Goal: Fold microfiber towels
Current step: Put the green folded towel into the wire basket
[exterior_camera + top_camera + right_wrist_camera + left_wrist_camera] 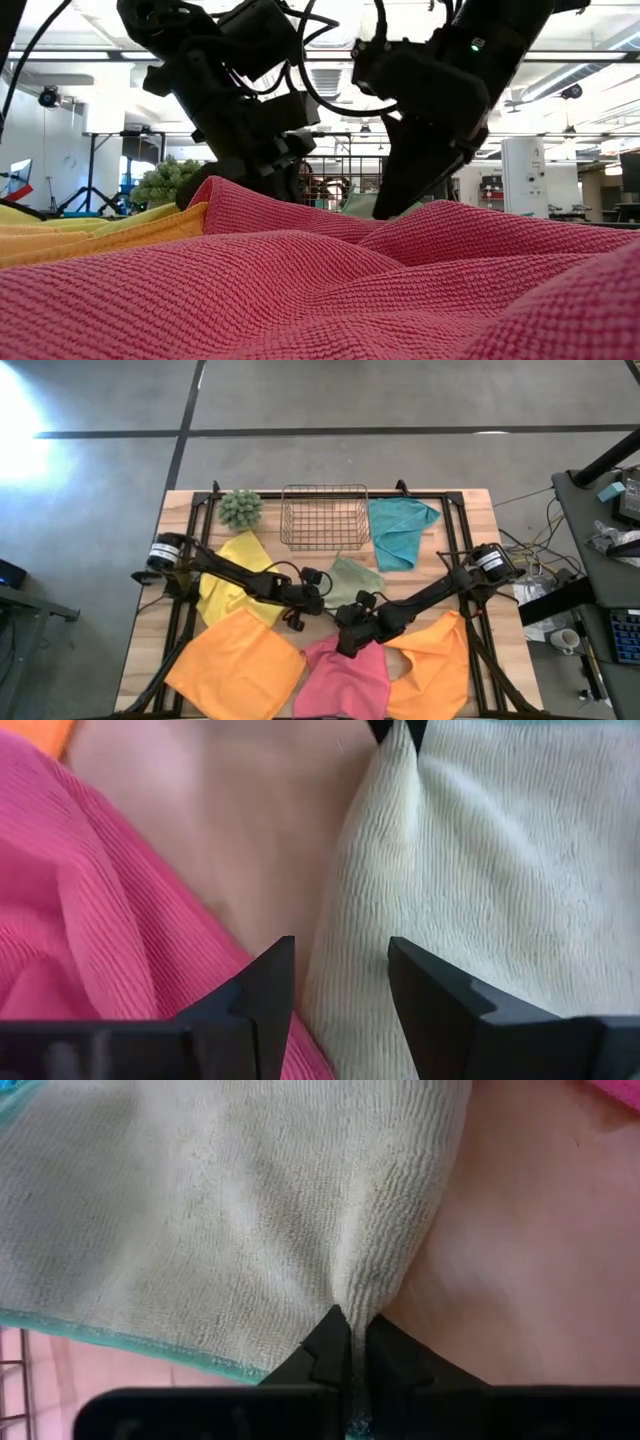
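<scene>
Half of my low view is blocked by the pink towel, which hides the sage green towel at mid-frame of the high view. My left pincer is clenched on that towel's edge, while my right pincer stands released over its near border beside the pink one. Around them the wooden surface carries yellow, teal and two orange towels, a wire basket at upper centre, grey floor beyond.

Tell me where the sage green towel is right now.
In the high view the sage green towel lies mid-table, just below the wire basket and above the pink towel, its edge pinched by the left gripper.
</scene>
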You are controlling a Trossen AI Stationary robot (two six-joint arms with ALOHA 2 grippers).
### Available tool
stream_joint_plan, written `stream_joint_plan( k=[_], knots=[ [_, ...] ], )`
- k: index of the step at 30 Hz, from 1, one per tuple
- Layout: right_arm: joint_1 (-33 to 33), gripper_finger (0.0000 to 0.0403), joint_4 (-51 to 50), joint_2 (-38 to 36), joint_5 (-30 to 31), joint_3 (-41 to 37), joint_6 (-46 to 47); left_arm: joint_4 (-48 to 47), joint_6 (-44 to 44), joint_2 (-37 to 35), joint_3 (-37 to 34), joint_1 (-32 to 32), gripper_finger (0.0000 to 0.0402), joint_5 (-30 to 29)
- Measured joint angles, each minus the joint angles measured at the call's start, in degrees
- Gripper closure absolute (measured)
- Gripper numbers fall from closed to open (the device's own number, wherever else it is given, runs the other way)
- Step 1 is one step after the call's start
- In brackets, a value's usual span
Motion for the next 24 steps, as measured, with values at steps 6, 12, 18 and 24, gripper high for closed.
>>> stream_joint_plan(
  k=[6,12,18,24],
  knots=[
    [-0.79,0.0250,0.51,0.00,-0.08,-1.29,1.32,-0.45,0.00,-0.77,-0.01,0.04,0.0399,-0.04],
    [-0.94,0.0250,4.34,0.00,-1.62,-3.48,2.80,-0.37,-0.10,-0.78,0.00,0.56,0.0399,-1.08],
    [-1.23,0.0250,6.58,0.02,-2.72,-4.84,3.00,-0.33,-0.13,-0.78,0.00,1.28,0.0400,-1.15],
    [-2.37,0.0251,7.28,0.02,-3.12,-6.79,5.02,-0.37,-0.26,-0.81,0.22,1.29,0.0400,-1.20]
  ],
)
